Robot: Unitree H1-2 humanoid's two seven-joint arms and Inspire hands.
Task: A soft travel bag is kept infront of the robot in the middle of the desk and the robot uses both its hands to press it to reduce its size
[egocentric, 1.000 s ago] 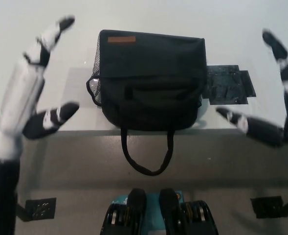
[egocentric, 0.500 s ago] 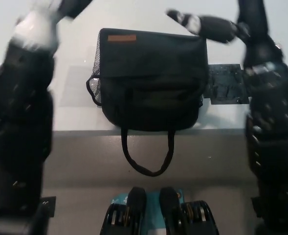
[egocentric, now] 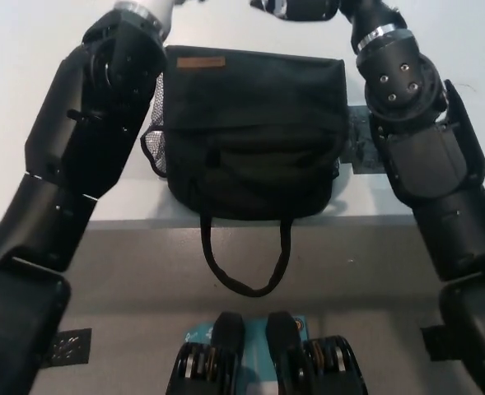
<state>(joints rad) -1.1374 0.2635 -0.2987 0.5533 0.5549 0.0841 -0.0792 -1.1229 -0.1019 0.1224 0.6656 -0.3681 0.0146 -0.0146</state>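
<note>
The soft travel bag sits in the middle of the counter, right at the near edge, its front face flush with that edge and its looped carry handle dangling down past it. A tan label marks the bag's far left corner, and a mesh side pocket bulges out on its left end.

Both arms are stretched out over the counter, 1 on each side of the bag. The left arm runs along the bag's left end, its dark casing just beside the mesh pocket, and the white left robot hand shows only as a sliver at the picture's top edge, beyond the bag's far left corner; whether it is spread or closed I cannot tell. The right arm flanks the bag's right end, and the black right robot hand reaches in over the counter's far side, just past the bag's far edge and apart from it. It looks empty, though the frame cuts it off too much to say how its fingers stand.

A dark patch lies on the counter to the bag's right, partly under the right arm. Open counter shows to the far left and far right, outside both arms.
</note>
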